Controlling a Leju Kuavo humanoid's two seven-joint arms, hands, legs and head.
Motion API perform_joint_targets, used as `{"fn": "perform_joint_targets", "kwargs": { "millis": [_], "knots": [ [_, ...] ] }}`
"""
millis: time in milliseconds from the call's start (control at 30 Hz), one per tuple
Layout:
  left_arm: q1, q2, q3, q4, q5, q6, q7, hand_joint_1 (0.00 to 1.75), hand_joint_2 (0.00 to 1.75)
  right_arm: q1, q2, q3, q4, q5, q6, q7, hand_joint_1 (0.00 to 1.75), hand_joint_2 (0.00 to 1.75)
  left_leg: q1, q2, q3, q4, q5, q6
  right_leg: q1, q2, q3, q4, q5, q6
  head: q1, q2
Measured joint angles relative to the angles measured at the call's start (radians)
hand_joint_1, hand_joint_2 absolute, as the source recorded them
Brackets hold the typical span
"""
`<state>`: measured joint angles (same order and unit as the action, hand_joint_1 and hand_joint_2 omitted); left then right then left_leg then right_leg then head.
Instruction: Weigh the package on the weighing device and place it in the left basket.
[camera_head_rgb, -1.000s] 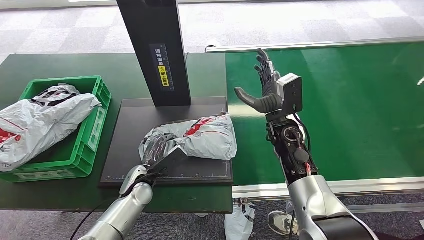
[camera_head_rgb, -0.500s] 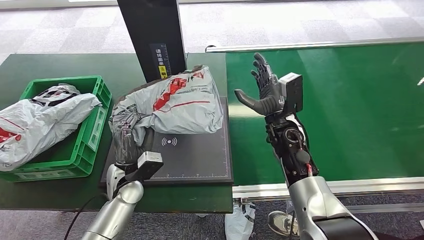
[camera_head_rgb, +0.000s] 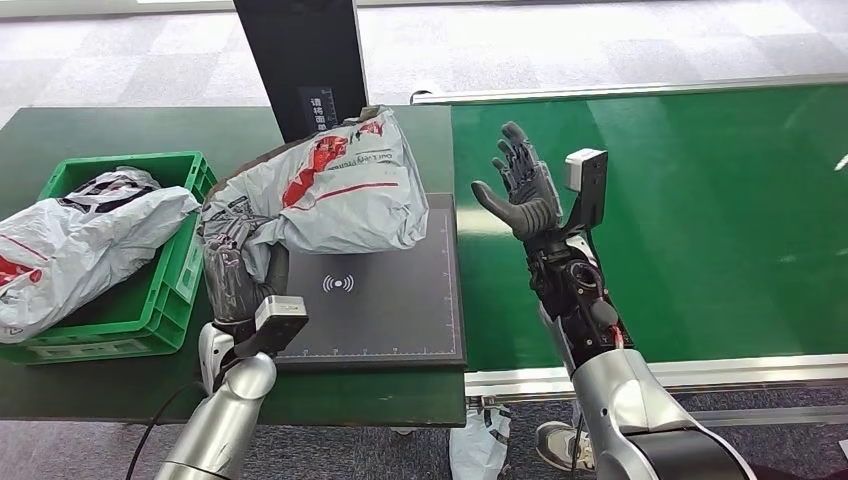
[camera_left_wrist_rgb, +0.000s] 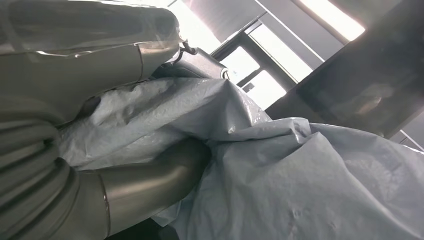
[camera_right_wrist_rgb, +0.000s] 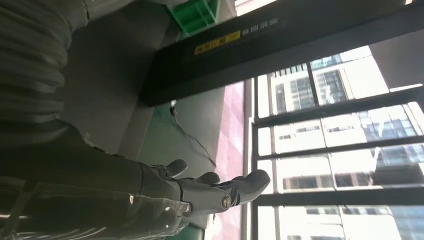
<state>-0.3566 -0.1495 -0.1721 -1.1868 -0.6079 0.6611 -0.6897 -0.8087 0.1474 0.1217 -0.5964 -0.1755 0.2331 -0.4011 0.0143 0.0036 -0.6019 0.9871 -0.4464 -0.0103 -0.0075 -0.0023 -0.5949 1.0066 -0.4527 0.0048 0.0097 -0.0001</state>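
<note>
A: How was the package (camera_head_rgb: 340, 195) expected to handle?

B: It was judged light and soft, a limp grey plastic mailer with red printing, crumpled and slack. Its film looked slippery, so a bunched corner was thought the surest place to be gripped (flat faces would likely slide).

A: Where was it taken hold of?

B: Its gathered end, at seven o'clock of the bag, was clenched by the left hand (camera_head_rgb: 238, 268); in the left wrist view the film was seen wrapped between thumb and fingers (camera_left_wrist_rgb: 150, 185). The rest of the bag was seen lifted clear above the weighing device (camera_head_rgb: 390, 320), near its upright post (camera_head_rgb: 300, 60).

A: And the right hand (camera_head_rgb: 520, 190)?

B: It was held up with fingers spread and nothing in it, over the green conveyor (camera_head_rgb: 700, 220) at three o'clock of the scale.

A: The target?

B: The left basket (camera_head_rgb: 185, 290), green, lay at nine o'clock on the bench (camera_head_rgb: 60, 130), with another grey bag (camera_head_rgb: 80, 240) already draped over its rim. A sagging tail might catch that rim, it was judged.
</note>
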Motion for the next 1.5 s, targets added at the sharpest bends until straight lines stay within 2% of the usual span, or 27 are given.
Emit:
{"fn": "perform_joint_targets", "kwargs": {
  "millis": [67,100,233,367,533,600,733,800,900,1033,1100,1300,1500],
  "knots": [
    [-0.004,-0.003,0.012,0.0,-0.021,0.0,-0.004,1.75,1.75,-0.009,0.006,-0.016,0.041,-0.096,0.056,0.087,0.0,0.0,0.0,0.0,0.0,0.0,0.0,0.0,0.0,0.0,0.0,0.0,0.0,0.0,0.0,0.0],
    [-0.008,-0.004,0.021,0.001,-0.042,0.0,-0.005,1.75,1.75,-0.012,0.011,-0.023,0.062,-0.135,0.061,0.124,0.0,0.0,0.0,0.0,0.0,0.0,0.0,0.0,0.0,0.0,0.0,0.0,0.0,0.0,0.0,0.0],
    [-0.039,-0.018,0.096,0.011,-0.201,0.0,-0.001,1.75,1.75,-0.013,0.03,-0.035,0.132,-0.182,-0.022,0.185,0.0,1.75,0.0,0.0,0.0,0.0,0.0,0.0,0.0,0.0,0.0,0.0,0.0,0.0,0.0,0.0],
    [-0.09,-0.027,0.2,0.055,-0.413,0.0,0.071,1.75,1.75,-0.016,0.041,-0.034,0.165,-0.18,-0.112,0.202,0.0,1.75,0.0,0.0,0.0,0.0,0.0,0.0,0.0,0.0,0.0,0.0,0.0,0.0,0.0,0.0],
    [-0.171,-0.008,0.315,0.117,-0.691,0.0,0.289,1.75,1.75,-0.018,0.043,-0.015,0.18,-0.19,-0.118,0.217,0.0,1.75,0.0,0.0,0.0,0.0,0.0,0.0,0.0,0.0,0.0,0.0,0.0,0.0,0.0,0.0],
    [-0.201,0.013,0.341,0.145,-0.748,0.0,0.367,1.75,1.75,-0.018,0.043,-0.003,0.184,-0.196,-0.117,0.218,0.0,1.75,0.0,0.0,0.0,0.0,0.0,0.0,0.0,0.0,0.0,0.0,0.0,0.0,0.0,0.0],
    [-0.234,0.045,0.363,0.183,-0.776,0.0,0.413,1.75,1.75,-0.018,0.043,0.013,0.189,-0.199,-0.116,0.219,0.0,1.75,0.0,0.0,0.0,0.0,0.0,0.0,0.0,0.0,0.0,0.0,0.0,0.0,0.0,0.0],
    [-0.243,0.058,0.366,0.197,-0.815,0.0,0.469,1.75,1.75,-0.018,0.043,0.02,0.19,-0.2,-0.116,0.22,0.0,1.75,0.0,0.0,0.0,0.0,0.0,0.0,0.0,0.0,0.0,0.0,0.0,0.0,0.0,0.0],
    [-0.266,0.095,0.365,0.236,-0.898,0.0,0.63,1.75,1.75,-0.018,0.043,0.034,0.191,-0.202,-0.118,0.224,0.0,1.75,0.0,0.001,0.0,0.0,0.0,0.0,0.0,0.0,0.0,0.0,0.0,0.0,0.0,0.0],
    [-0.315,0.183,0.341,0.357,-0.936,-0.001,0.871,1.75,1.75,-0.019,0.044,0.058,0.191,-0.202,-0.127,0.225,0.0,1.75,0.001,0.001,0.001,0.0,0.0,0.0,0.001,0.001,0.0,0.0,0.0,0.0,0.0,0.0],
    [-0.337,0.225,0.328,0.432,-0.935,-0.004,0.943,1.75,1.75,-0.02,0.045,0.071,0.192,-0.201,-0.126,0.223,0.0,1.75,0.002,0.002,0.001,0.0,0.0,0.0,0.002,0.001,0.0,0.001,0.0,0.0,0.0,0.0],
    [-0.375,0.317,0.329,0.585,-0.923,-0.043,0.992,1.75,1.75,-0.024,0.046,0.1,0.192,-0.203,-0.112,0.216,0.0,1.75,0.002,0.003,0.001,0.0,0.0,-0.001,0.002,0.002,-0.001,0.001,0.0,0.0,0.0,0.0],
    [-0.391,0.354,0.335,0.666,-0.938,-0.16,1.032,1.74,1.75,-0.024,0.046,0.115,0.192,-0.211,-0.089,0.213,0.0,1.75,0.002,0.002,0.001,0.0,0.0,-0.001,0.001,0.002,0.0,0.001,0.0,0.0,0.0,0.0]
  ]
}}
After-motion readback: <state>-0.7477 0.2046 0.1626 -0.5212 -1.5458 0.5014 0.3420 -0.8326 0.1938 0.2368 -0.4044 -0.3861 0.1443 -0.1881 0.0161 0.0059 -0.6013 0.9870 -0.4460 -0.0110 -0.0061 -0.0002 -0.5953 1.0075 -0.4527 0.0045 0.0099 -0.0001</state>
